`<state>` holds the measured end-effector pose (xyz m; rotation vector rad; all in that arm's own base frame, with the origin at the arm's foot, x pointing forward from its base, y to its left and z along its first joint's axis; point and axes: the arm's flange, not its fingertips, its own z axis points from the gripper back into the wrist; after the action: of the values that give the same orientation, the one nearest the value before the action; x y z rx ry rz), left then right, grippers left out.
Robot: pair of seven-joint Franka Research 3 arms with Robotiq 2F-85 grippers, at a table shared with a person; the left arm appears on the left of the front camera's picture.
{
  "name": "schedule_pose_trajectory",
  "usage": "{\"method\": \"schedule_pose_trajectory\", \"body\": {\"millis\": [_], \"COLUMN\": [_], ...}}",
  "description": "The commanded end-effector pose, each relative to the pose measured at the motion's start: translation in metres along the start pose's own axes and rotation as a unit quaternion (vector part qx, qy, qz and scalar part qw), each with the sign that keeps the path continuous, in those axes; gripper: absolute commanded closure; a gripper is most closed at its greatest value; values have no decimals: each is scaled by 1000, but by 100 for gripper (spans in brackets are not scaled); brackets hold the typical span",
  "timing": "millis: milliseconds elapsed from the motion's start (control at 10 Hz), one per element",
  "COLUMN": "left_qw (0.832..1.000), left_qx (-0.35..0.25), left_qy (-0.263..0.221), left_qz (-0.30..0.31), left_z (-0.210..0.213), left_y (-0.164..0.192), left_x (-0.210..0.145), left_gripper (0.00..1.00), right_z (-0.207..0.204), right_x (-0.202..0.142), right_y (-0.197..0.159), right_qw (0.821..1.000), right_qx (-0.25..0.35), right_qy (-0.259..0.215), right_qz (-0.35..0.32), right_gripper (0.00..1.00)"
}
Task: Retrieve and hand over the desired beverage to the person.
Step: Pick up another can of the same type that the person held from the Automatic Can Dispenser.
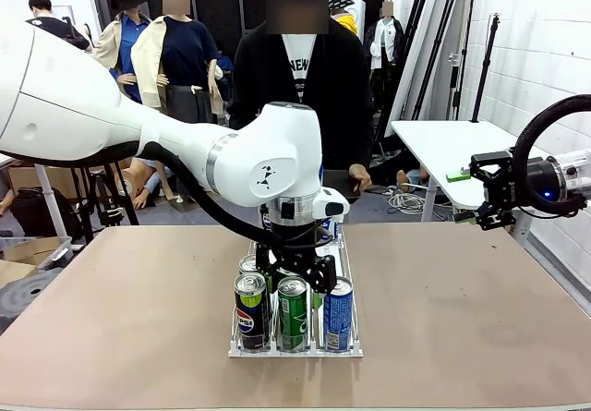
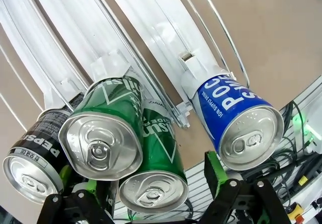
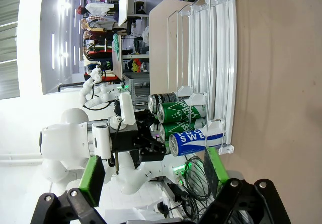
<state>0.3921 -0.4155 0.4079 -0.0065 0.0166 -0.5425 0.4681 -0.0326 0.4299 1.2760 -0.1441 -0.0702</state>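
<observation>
Left gripper (image 2: 143,178) spread wide, its green pads (image 2: 212,167) flanking a green cider can (image 2: 153,186) without clamping it. Can stands upright in white wire rack (image 1: 295,348), long axis vertical, pull-tab up; glossy aluminium cylinder. Pepsi can (image 1: 250,311) and blue Pocari can (image 1: 338,314) alongside. Right gripper (image 1: 492,199) splayed, well right. Person (image 1: 300,78) beyond.

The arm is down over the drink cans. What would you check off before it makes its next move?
1. Left gripper jaws open: ok.
2. Green can sits between its pads: ok.
3. Pad clearance from the second green can close beside it: cannot tell.
4. Green is the drink the person wants: cannot tell.
5. Person's hand held out to receive: not ok, it hangs low.
6. Right gripper away from the rack: ok.
</observation>
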Motion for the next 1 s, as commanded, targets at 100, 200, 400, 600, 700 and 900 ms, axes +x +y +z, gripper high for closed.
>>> {"method": "schedule_pose_trajectory", "body": {"millis": [100, 200, 400, 600, 700, 900], "left_qw": [1000, 1000, 1000, 1000, 1000, 1000], "left_qx": [15, 18, 21, 22, 2, 6], "left_qy": [-7, -4, -4, -4, -8, -1], "left_qz": [10, 9, 10, 12, 25, 2], "left_z": [-2, -2, -3, -3, -1, 0], "left_y": [-1, 0, 0, 0, 3, 1], "left_x": [1, 1, 0, -1, 0, 0], "left_gripper": [18, 36, 76, 100, 100, 100], "right_z": [0, 0, 0, 0, 0, 0], "right_x": [-1, -1, -1, -1, -1, -1], "right_y": [1, 1, 1, 1, 1, 1], "right_qw": [1000, 1000, 1000, 1000, 1000, 1000], "right_qx": [-5, -5, -5, -5, -5, -5], "right_qy": [0, 0, 0, 0, 0, 0], "right_qz": [-1, -1, -1, -1, -1, -1], "right_gripper": [0, 0, 0, 0, 0, 0]}}
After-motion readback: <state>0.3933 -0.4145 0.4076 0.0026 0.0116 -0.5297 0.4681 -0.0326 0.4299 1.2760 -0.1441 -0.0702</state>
